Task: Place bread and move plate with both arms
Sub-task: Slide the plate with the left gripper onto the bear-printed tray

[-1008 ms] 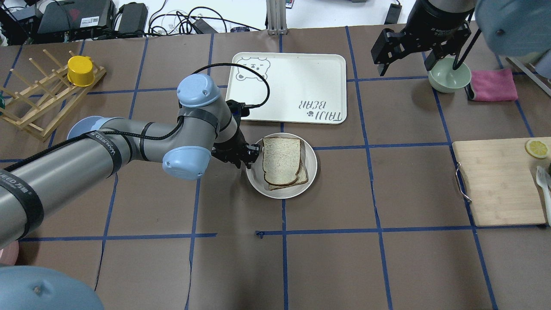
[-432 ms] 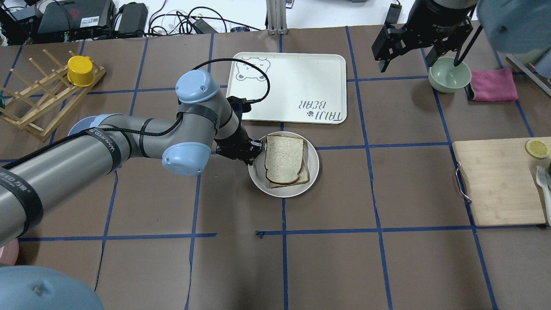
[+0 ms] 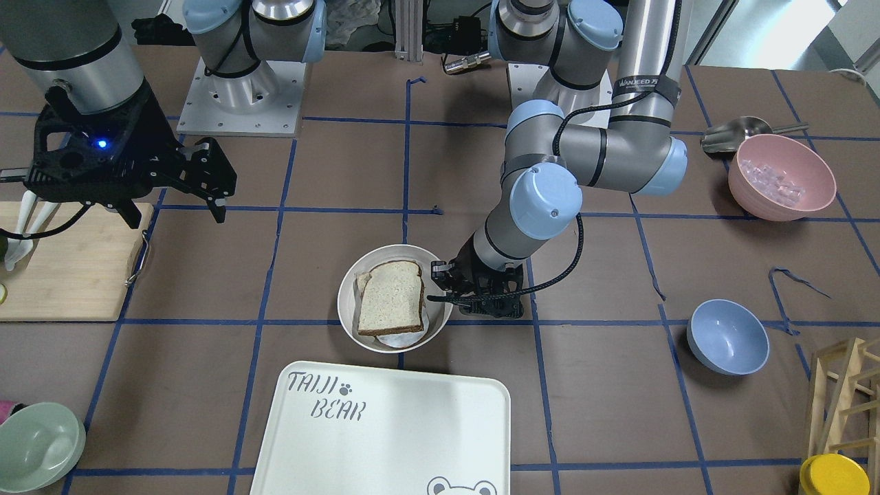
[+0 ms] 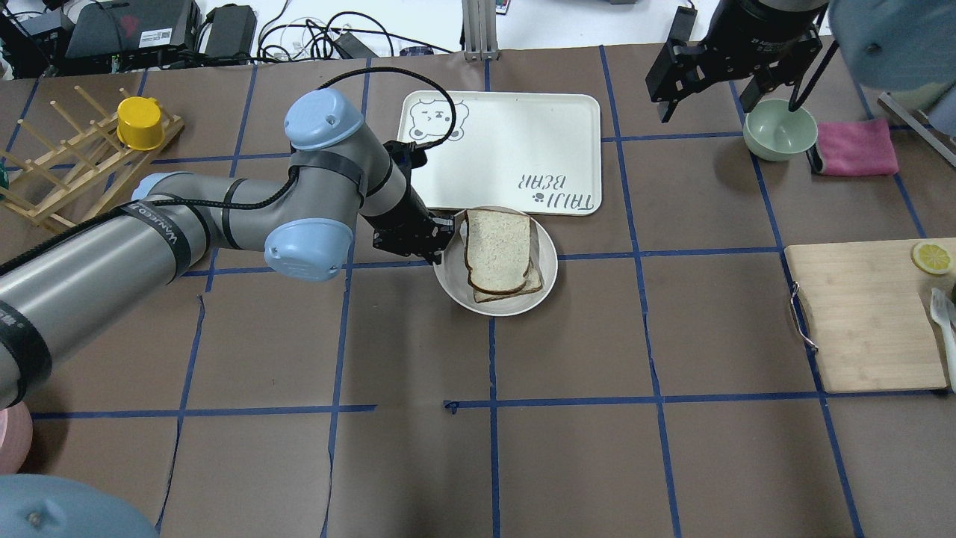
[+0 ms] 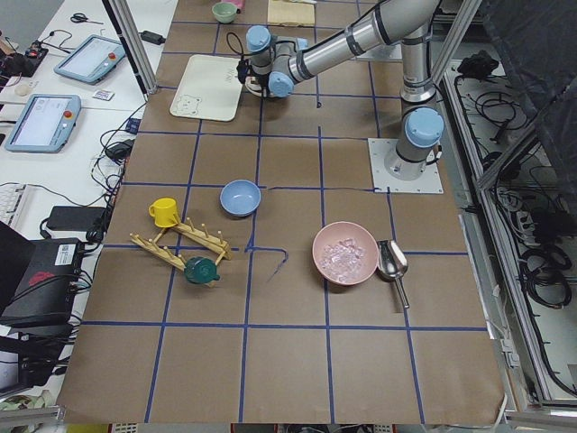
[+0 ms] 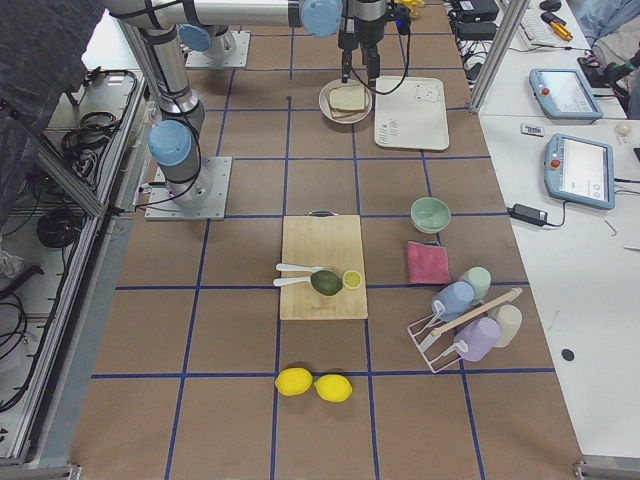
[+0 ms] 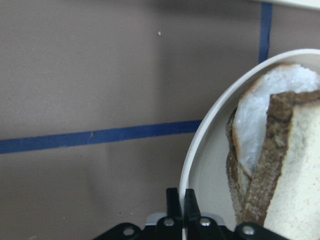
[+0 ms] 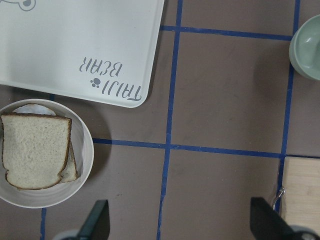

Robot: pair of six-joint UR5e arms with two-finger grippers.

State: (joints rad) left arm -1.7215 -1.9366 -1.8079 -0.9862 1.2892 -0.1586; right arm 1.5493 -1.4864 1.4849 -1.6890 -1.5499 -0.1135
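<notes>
The round cream plate [image 4: 449,282] holds the dark-crusted bread [image 4: 497,250] stacked on a paler slice [image 7: 260,110]. My left gripper [image 4: 444,239] is shut on the plate's left rim [image 7: 200,145]. It holds the plate with its far edge over the near edge of the TAIJI BEAR tray [image 4: 508,142]. The bread [image 3: 390,297] and plate [image 3: 350,323] also show in the front view, next to the left gripper [image 3: 440,289]. My right gripper [image 4: 706,104] is open and empty, high above the table at the far right. Its wrist view looks down on the plate [image 8: 87,145] and bread [image 8: 35,150].
A green bowl [image 4: 779,131] and pink cloth [image 4: 855,147] lie under the right arm. A wooden cutting board [image 4: 866,314] is on the right. A blue bowl [image 3: 727,337], a pink bowl [image 3: 780,177] and a wooden rack [image 4: 75,168] with a yellow cup stand on the left side.
My left gripper has carried the plate with the bread away from me, up to the tray's near edge. The right gripper has drifted slightly further back and stays open.
</notes>
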